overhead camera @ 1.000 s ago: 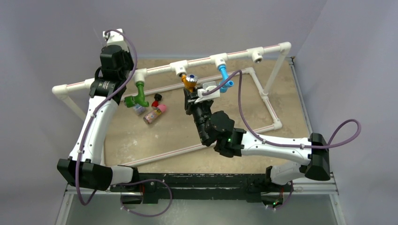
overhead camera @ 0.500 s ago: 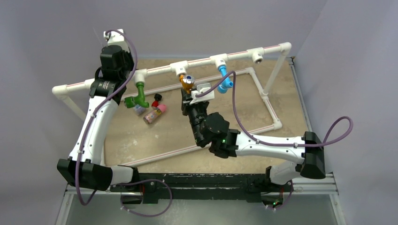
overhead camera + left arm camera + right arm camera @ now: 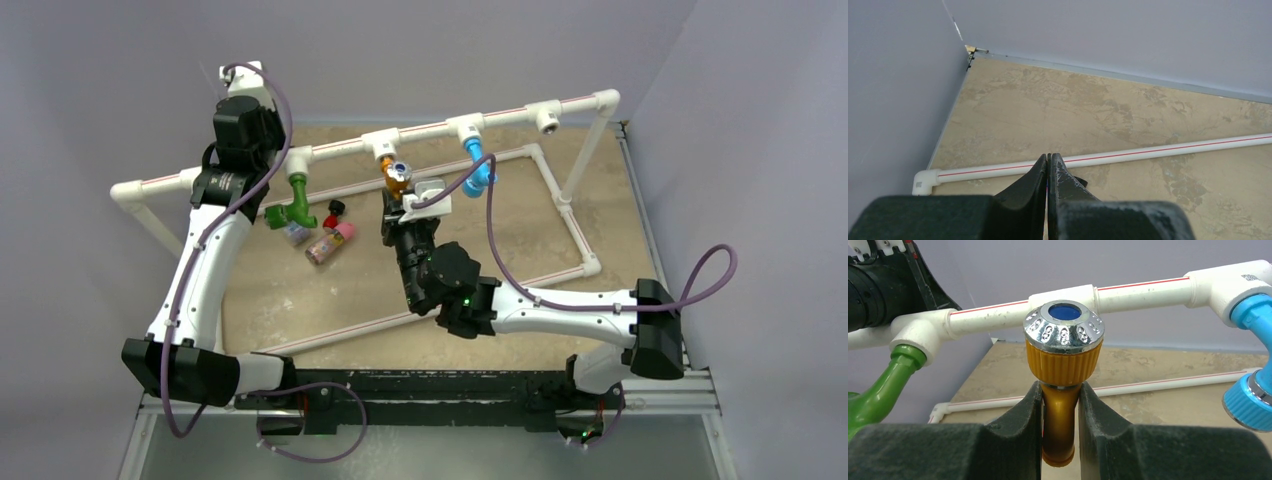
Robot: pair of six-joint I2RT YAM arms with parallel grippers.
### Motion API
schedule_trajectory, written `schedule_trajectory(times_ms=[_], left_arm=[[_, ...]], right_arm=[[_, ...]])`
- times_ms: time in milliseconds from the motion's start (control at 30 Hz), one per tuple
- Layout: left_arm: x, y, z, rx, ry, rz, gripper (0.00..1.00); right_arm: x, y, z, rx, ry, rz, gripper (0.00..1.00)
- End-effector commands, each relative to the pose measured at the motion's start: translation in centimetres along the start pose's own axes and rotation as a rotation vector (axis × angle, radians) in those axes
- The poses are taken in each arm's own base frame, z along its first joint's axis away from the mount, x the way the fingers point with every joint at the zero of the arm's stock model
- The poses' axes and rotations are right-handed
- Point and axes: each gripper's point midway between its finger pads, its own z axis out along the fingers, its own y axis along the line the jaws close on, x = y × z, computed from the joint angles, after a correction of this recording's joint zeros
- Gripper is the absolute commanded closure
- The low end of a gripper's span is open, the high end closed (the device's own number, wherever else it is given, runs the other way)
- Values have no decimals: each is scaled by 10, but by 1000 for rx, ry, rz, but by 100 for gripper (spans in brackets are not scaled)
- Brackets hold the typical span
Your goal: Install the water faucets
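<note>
Right gripper clamping orange chrome-capped plastic tap just below white pipe rail, open gaps to green bent tap and blue bent tap either side, left gripper pinched closed, empty

White pipe frame stands on tan table, top rail running from low left to high right. Three faucets sit under rail tees: green faucet at left, orange faucet mid-rail, blue faucet just right of it. Fourth tee socket near the right corner, mouth open. Right arm reaches in from lower right; right gripper just below orange faucet, touching it, finger detail too small to read. Left arm rises along the left side, black wrist over the rail beside the green faucet's tee. Small loose pieces, pink and red among them, lie on the table near the green spout
</note>
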Motion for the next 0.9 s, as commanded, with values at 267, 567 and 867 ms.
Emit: schedule_trajectory(times_ms=[267,567,867], left_arm=[[29,-19,-12,74,101,20,100],[30,-23,-14,85,103,21,100],[28,-26,-17,95,101,21,100]], right_arm=[[-14,20,32,-104,13,313,100],[21,18,38,-87,105,649,100],[34,17,48,-91,161,1029,100]])
